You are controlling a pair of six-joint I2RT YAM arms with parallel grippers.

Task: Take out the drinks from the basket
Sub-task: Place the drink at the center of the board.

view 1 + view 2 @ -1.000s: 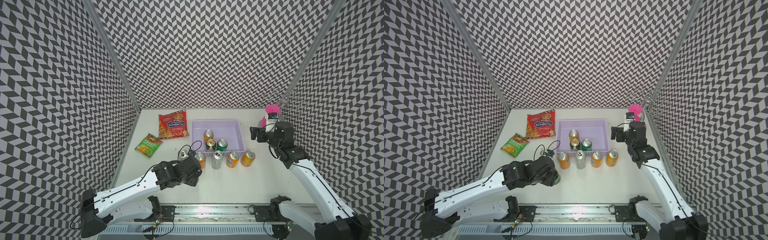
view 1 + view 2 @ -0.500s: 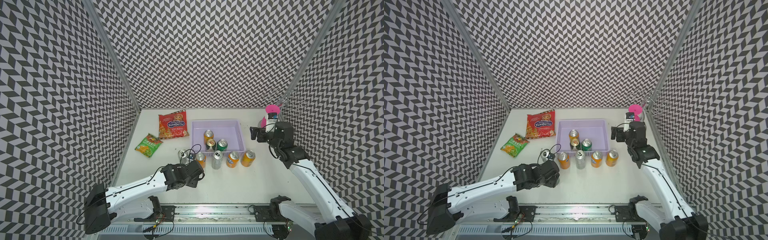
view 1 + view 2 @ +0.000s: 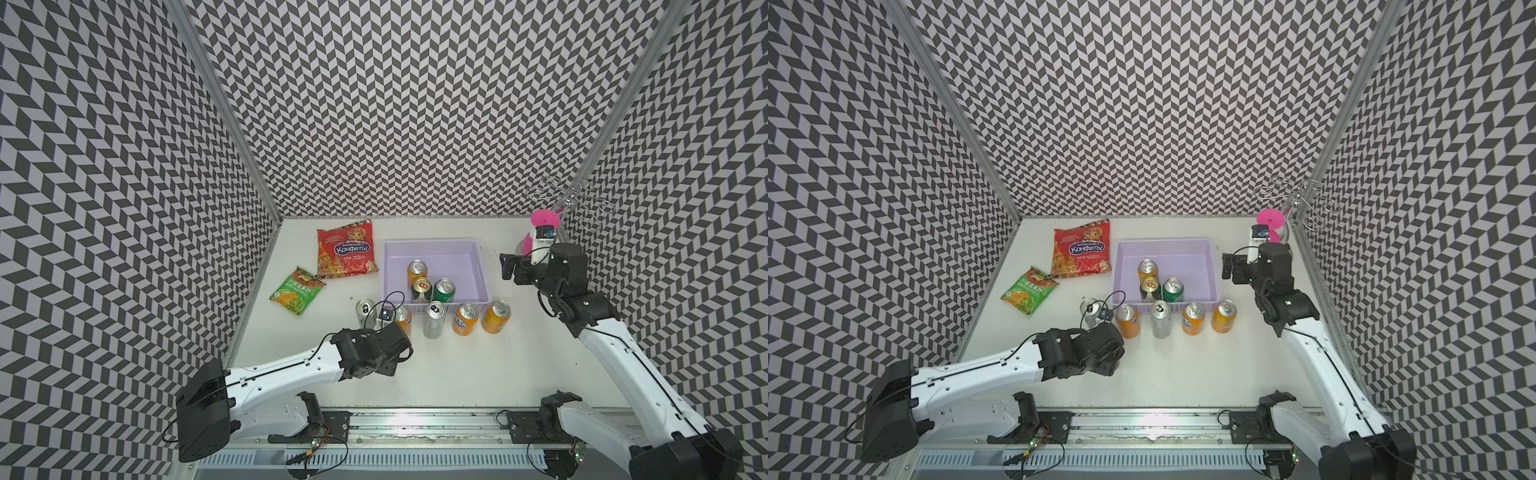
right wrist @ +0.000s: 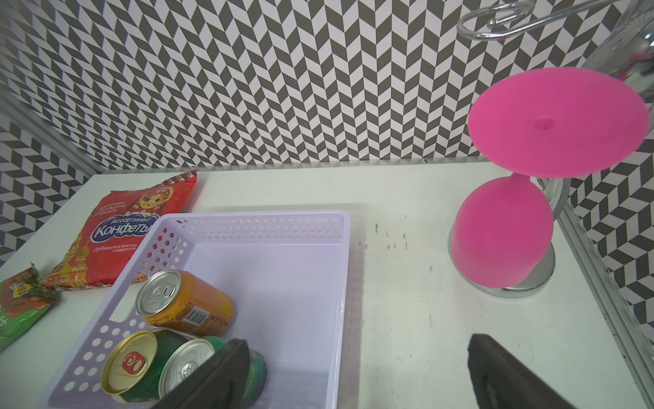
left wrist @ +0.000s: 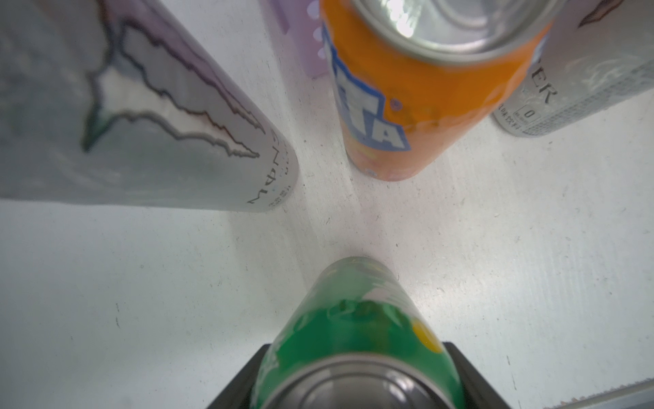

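Roughly two-thirds of the way through unloading: the left pincer point(image 5: 357, 347), partly open, is clamped across the body of a green metal drink can point(image 5: 354, 311). It holds the can upright, low over the white bench point(image 3: 457, 374), just in front of the cans already set out. Whether the can's base touches the bench cannot be told. The right pincer point(image 4: 357, 382) hovers spread wide and empty, just beside the right wall of the shallow lavender plastic basket point(image 3: 430, 246) with perforated sides.

Nine drinks in all. Three stand upright inside the basket near its front wall: an orange can point(image 3: 417, 269), a dark green gold-topped can point(image 3: 421, 287) and a second green can point(image 3: 444, 289), the last two side by side. Five stand on the bench outside that wall: a slim silver can point(image 3: 365, 311) at the left end, a second slim silver can point(image 3: 434, 320) and three orange cans point(image 3: 467, 319). The ninth is the one in the left pincer. Also on the bench are one red snack bag point(image 3: 347, 253), one green snack bag point(image 3: 297, 291) and one pink upturned goblet point(image 4: 502, 233).

The cans are probably stiff, smooth-sided and, if full, weighty for their size. They are likely to slip in a light grip and dent in a hard one. The best hold looks to be across mid-body from above, though the close-standing pair leaves little room for a finger between them.
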